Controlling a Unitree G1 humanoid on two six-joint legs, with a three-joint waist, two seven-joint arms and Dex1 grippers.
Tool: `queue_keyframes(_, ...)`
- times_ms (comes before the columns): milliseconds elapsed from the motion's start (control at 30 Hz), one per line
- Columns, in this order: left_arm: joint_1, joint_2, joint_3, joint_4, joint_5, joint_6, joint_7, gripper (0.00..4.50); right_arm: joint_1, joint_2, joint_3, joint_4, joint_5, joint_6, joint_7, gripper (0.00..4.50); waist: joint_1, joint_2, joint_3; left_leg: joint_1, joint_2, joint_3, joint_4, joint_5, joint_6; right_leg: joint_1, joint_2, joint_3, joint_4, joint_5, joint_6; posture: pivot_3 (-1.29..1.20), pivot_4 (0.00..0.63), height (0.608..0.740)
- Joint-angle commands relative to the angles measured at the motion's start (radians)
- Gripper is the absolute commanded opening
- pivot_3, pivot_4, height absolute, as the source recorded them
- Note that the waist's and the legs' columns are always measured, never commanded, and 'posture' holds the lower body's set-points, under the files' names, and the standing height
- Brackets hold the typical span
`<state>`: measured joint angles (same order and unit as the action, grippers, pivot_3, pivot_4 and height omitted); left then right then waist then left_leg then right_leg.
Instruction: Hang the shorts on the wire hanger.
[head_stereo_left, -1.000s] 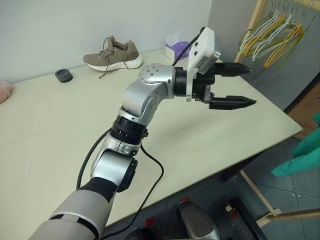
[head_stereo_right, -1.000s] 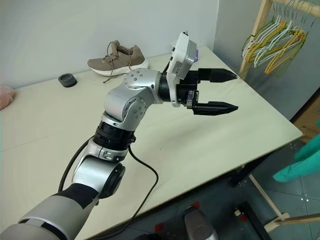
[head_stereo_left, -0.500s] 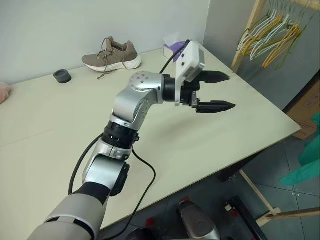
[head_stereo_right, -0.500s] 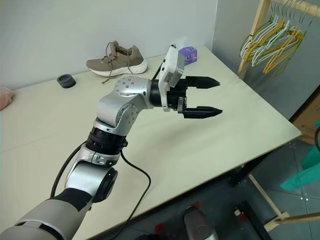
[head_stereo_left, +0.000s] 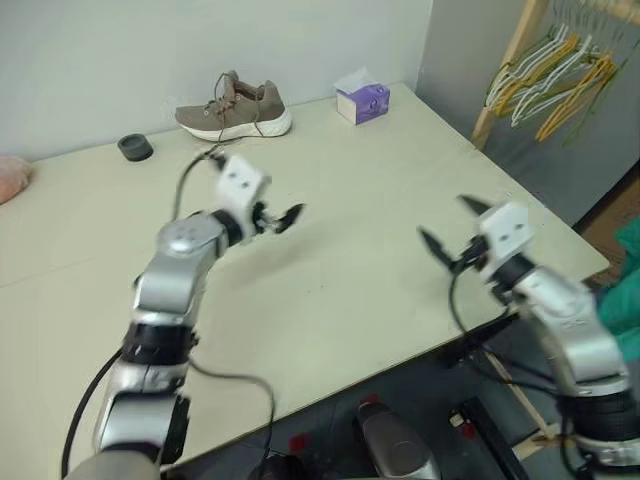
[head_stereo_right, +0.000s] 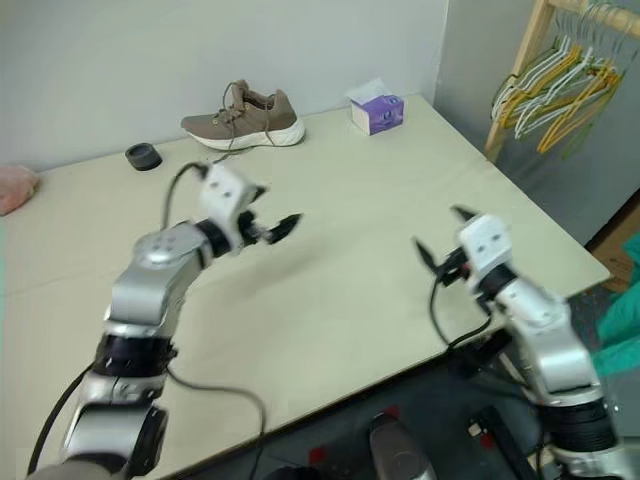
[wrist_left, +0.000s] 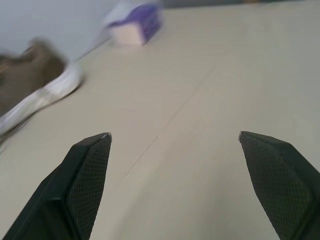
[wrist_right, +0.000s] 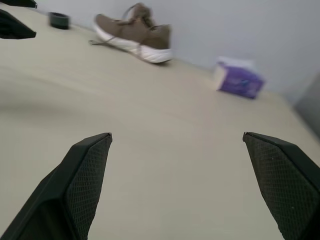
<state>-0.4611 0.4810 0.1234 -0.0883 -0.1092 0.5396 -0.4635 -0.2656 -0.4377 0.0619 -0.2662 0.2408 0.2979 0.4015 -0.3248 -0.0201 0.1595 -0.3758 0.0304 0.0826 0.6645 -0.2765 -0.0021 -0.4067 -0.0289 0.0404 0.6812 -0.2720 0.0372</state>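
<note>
Tools both spread wide and empty over the desk (head_stereo_left: 330, 300).
I see my left tool (head_stereo_left: 283, 218) above the middle of the desk and my right tool (head_stereo_left: 447, 228) near its right edge, well apart. Shorts (head_stereo_left: 628, 290) show as teal cloth past the desk's right edge. Shoe (head_stereo_left: 233, 105) and tissue box (head_stereo_left: 362, 100) sit by the far wall; hangers (head_stereo_left: 545, 80) hang on the rack.

Left silver arm's black two-finger gripper (head_stereo_left: 283, 217): jaws wide apart, empty, pointing level. Right silver arm's black two-finger gripper (head_stereo_left: 452, 228): jaws wide apart, empty, level, angled toward left one. Grippers well apart.
</note>
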Motion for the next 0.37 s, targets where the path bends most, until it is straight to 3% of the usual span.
queue_keyframes(33,0.126,-0.032,0.130,-0.117,0.016,0.026,0.144,4.31,-0.071,0.090,-0.009,0.099,0.003,0.004,-0.046,4.48,0.034,-0.004,-0.002,0.000,0.000,0.000,0.000,0.000,0.000,0.000,-0.001,0.000,0.000,0.000,0.000,-0.12,0.104,0.740)
queue_keyframes(133,0.225,-0.064,0.185,-0.141,0.008,0.028,0.199,4.31,-0.122,0.148,0.000,0.213,-0.029,-0.030,-0.055,4.48,0.097,-0.012,-0.007,0.000,-0.001,0.000,0.001,-0.001,0.001,0.000,-0.001,-0.001,0.000,0.002,-0.002,-0.08,0.102,0.740)
queue_keyframes(300,0.250,-0.083,0.191,-0.151,-0.021,0.022,0.209,4.31,-0.178,0.176,0.012,0.311,-0.077,-0.088,-0.033,4.48,0.212,-0.016,-0.010,-0.006,-0.001,-0.001,0.002,0.000,0.001,-0.005,-0.001,-0.004,-0.001,0.004,-0.006,-0.04,0.111,0.740)
queue_keyframes(367,0.242,-0.079,0.182,-0.148,-0.033,0.015,0.196,4.31,-0.185,0.175,0.018,0.327,-0.086,-0.102,-0.015,4.48,0.223,-0.017,-0.010,-0.006,-0.001,0.000,0.002,-0.001,0.001,-0.005,-0.002,-0.003,-0.001,0.004,-0.006,-0.04,0.119,0.740)
